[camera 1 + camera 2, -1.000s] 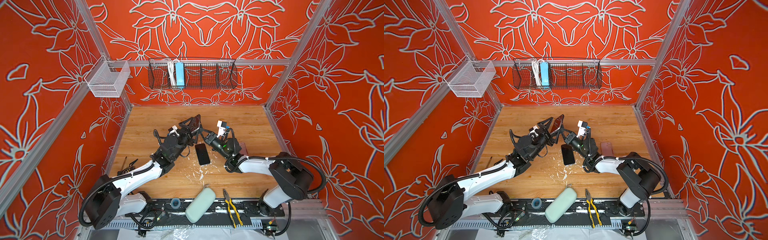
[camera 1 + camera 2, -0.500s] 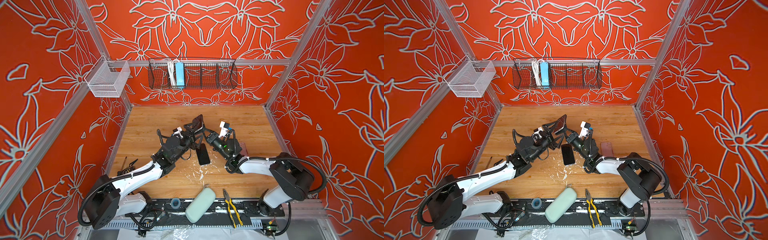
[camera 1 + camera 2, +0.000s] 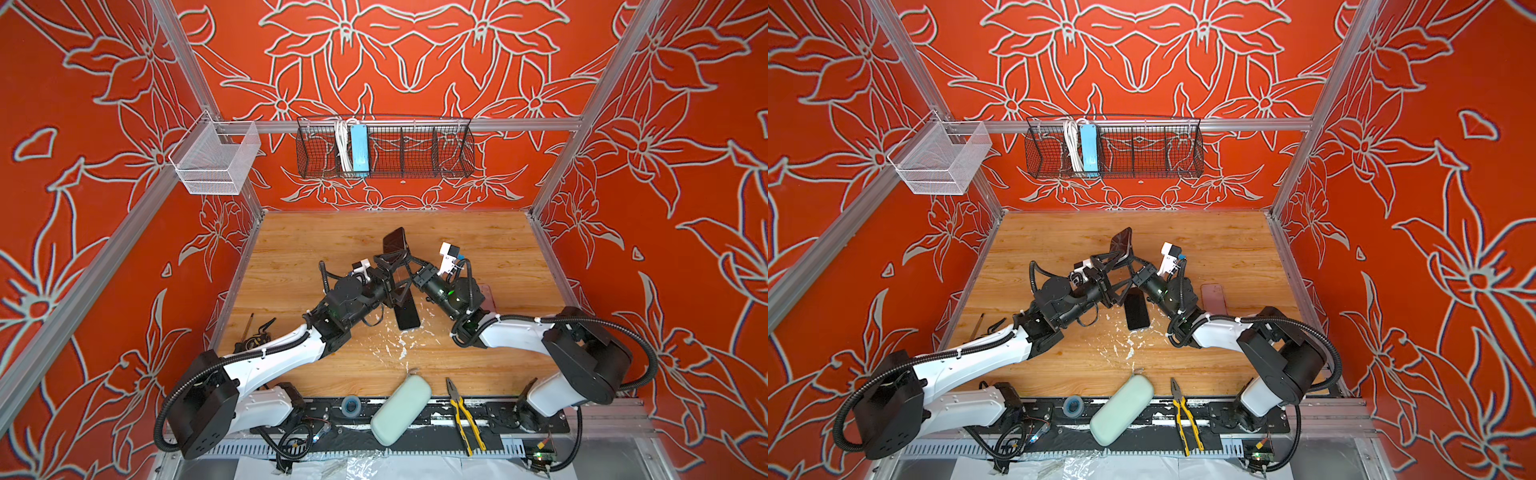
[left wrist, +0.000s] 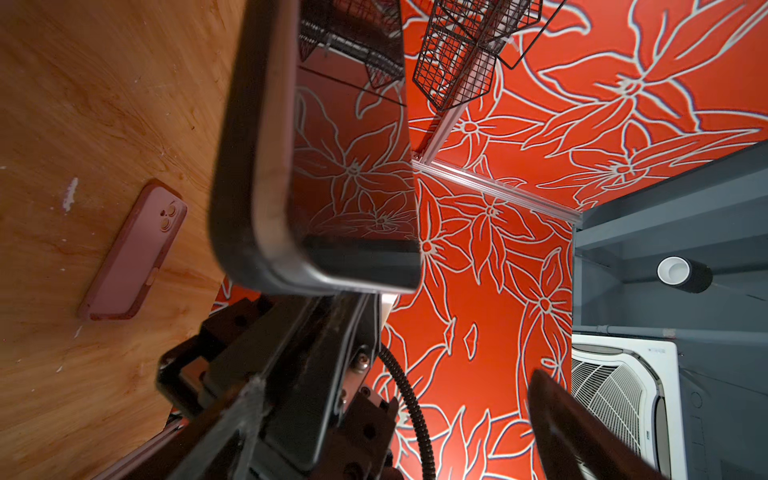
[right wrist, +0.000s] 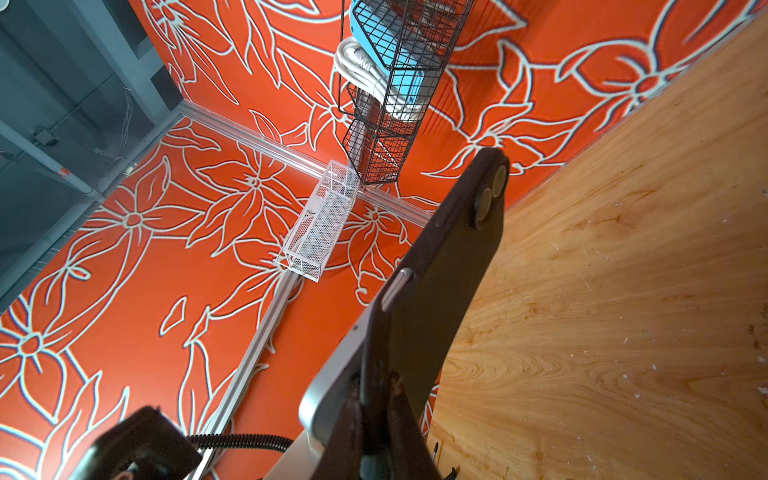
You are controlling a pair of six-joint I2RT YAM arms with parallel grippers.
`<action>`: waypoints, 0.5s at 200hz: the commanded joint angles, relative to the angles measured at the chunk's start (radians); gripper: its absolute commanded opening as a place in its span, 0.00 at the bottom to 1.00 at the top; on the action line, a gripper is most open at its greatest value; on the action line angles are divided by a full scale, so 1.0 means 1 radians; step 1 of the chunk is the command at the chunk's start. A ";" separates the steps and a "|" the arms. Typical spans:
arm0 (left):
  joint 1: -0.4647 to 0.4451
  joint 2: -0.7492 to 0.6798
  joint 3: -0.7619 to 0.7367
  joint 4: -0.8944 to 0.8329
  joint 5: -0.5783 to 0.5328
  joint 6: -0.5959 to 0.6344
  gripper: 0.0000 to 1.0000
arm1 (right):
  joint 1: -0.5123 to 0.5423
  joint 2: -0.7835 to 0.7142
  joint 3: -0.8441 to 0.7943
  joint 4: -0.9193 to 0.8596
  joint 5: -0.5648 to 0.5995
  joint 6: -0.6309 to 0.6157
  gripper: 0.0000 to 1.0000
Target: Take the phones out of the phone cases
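Observation:
A phone (image 4: 353,166) in a black phone case (image 5: 449,270) stands tilted above the middle of the wooden table (image 3: 478,241), and both top views show it (image 3: 395,245) (image 3: 1121,243). My right gripper (image 5: 376,411) is shut on the case's lower edge, beside the phone's bare silver corner (image 5: 328,395). In a top view the right gripper (image 3: 408,261) reaches it from the right. My left gripper (image 3: 395,280) is open, with its fingers (image 4: 582,436) spread on either side of that lower end and not touching it.
A bare black phone (image 3: 406,311) lies flat under the grippers among white flecks. A pink cased phone (image 3: 1213,297) lies to the right. A pale green pouch (image 3: 401,409), pliers (image 3: 465,415) and a tape roll (image 3: 350,404) sit at the front edge. Wire baskets (image 3: 384,147) hang on the back wall.
The cased phone has stayed up, standing tilted. My left gripper has shifted right alongside it and stayed open. The right gripper has kept its grip.

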 commanded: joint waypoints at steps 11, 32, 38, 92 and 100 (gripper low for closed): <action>-0.006 -0.054 -0.052 -0.003 -0.070 -0.013 0.98 | 0.018 -0.048 0.001 0.109 -0.016 -0.009 0.00; -0.004 -0.099 -0.056 -0.020 -0.113 0.009 0.95 | 0.018 -0.054 -0.007 0.104 -0.018 -0.014 0.00; -0.004 -0.110 -0.057 -0.024 -0.122 0.013 0.95 | 0.018 -0.053 -0.011 0.106 -0.019 -0.014 0.00; 0.011 -0.149 -0.064 -0.022 -0.169 -0.011 0.92 | 0.021 -0.052 -0.022 0.112 -0.019 -0.025 0.00; 0.013 -0.150 -0.071 -0.024 -0.176 -0.030 0.92 | 0.021 -0.051 -0.024 0.114 -0.019 -0.025 0.00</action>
